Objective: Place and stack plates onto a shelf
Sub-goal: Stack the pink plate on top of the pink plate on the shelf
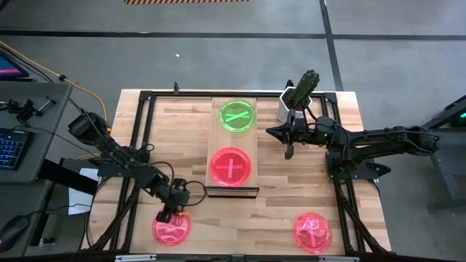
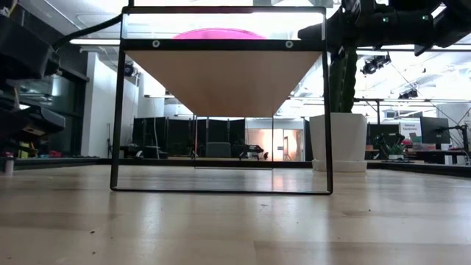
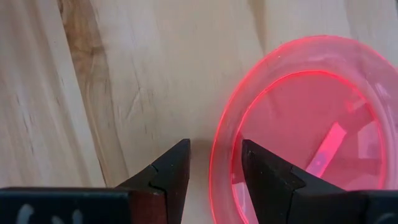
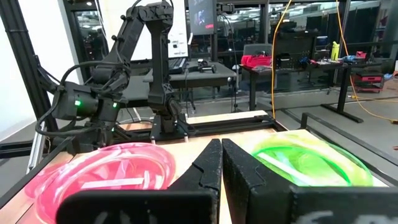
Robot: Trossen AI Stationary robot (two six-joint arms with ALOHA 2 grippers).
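Two plates are already set on the shelf (image 1: 233,191), a green plate (image 1: 238,116) toward its far end and a pink plate (image 1: 231,165) nearer the near end, laid side by side rather than stacked, so the stacking appears to remain undone. Two more pink plates are left on the tabletop (image 1: 277,211): one at the near left (image 1: 171,230) and one at the near right (image 1: 313,232). The left pincer (image 1: 169,214) is lowered at the far rim of the near-left plate with its fingers parted, and the rim is straddled in the left wrist view, one finger (image 3: 168,177) outside and the other (image 3: 264,171) over the plate's inside, presumably to pinch the edge for lifting. That straddle cannot be made out from above. The right pincer (image 1: 288,151) is held shut and empty beside the shelf, near the potted cactus (image 1: 300,98), apparently waiting. Only the low view shows the shelf raised on its frame.
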